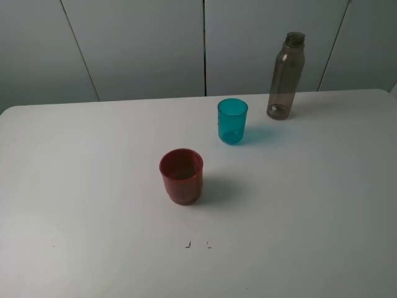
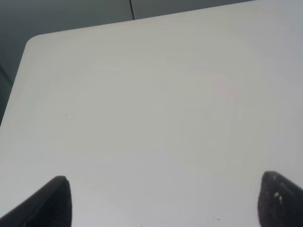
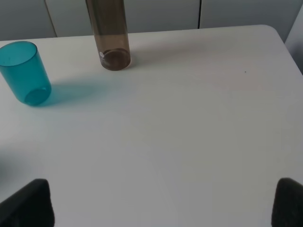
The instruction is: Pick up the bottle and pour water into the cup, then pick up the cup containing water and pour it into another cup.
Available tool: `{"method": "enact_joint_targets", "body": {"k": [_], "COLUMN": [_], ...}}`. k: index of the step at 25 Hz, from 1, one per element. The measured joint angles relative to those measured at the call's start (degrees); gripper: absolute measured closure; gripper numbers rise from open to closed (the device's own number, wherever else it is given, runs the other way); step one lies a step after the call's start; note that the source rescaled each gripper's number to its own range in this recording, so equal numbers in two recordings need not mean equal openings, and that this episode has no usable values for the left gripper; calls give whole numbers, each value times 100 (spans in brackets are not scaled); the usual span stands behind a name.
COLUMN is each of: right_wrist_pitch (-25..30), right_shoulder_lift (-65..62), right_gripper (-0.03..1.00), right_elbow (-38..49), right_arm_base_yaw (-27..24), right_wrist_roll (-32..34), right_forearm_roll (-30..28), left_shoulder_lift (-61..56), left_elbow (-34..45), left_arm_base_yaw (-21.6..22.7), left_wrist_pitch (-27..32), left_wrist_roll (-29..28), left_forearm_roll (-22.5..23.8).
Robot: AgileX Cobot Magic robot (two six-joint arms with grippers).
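I see the wide white matte table (image 1: 74, 186) under grey wall panels (image 1: 136, 43), bare apart from three vessels, so there is room to swing. The tall smoky grey-brown translucent bottle (image 1: 285, 77) stands uncapped at the far right edge; I judge it light, stiff, slick and tippy, so I would grip mid-body. The wide opaque dark red cup (image 1: 181, 177) sits nearest, well apart from the small translucent teal tumbler (image 1: 232, 121) near the bottle. My right gripper (image 3: 161, 201) and left gripper (image 2: 163, 198) both hang spread wide, empty.
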Motion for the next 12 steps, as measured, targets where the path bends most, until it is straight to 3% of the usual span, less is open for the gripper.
{"method": "enact_joint_targets", "body": {"k": [12], "right_wrist_pitch": [0], "right_shoulder_lift": [0], "right_gripper": [-3], "right_elbow": [0], "right_arm_base_yaw": [0], "right_wrist_roll": [0], "right_forearm_roll": [0], "left_shoulder_lift": [0], "left_elbow": [0], "left_arm_base_yaw": [0], "left_wrist_pitch": [0], "left_wrist_roll": [0], "left_forearm_roll": [0]}}
